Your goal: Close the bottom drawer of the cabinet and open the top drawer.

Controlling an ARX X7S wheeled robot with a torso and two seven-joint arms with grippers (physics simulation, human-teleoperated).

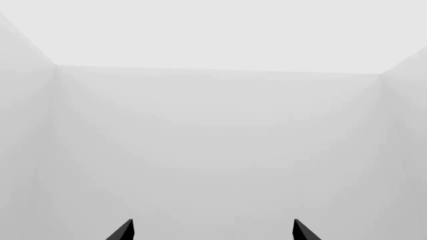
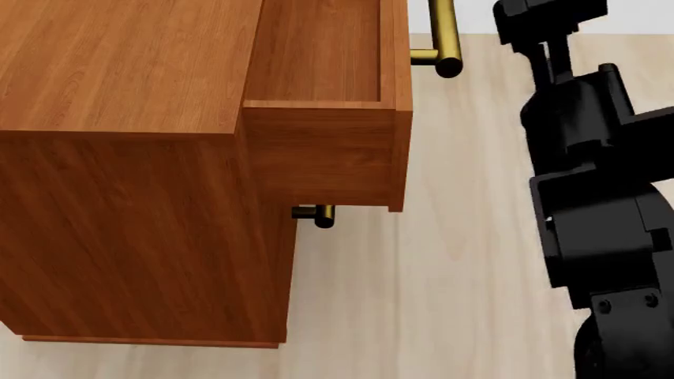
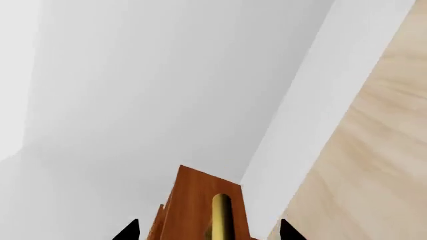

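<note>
One drawer out: top drawer (image 2: 321,103) juts from cabinet (image 2: 126,181).
Right gripper (image 3: 209,231): fingers apart, back from its brass handle (image 3: 221,216).

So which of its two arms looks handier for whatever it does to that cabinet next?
Probably the right. The right gripper points at the open top drawer's brass handle, which sits beyond its tips. The left gripper faces only blank white walls.
</note>
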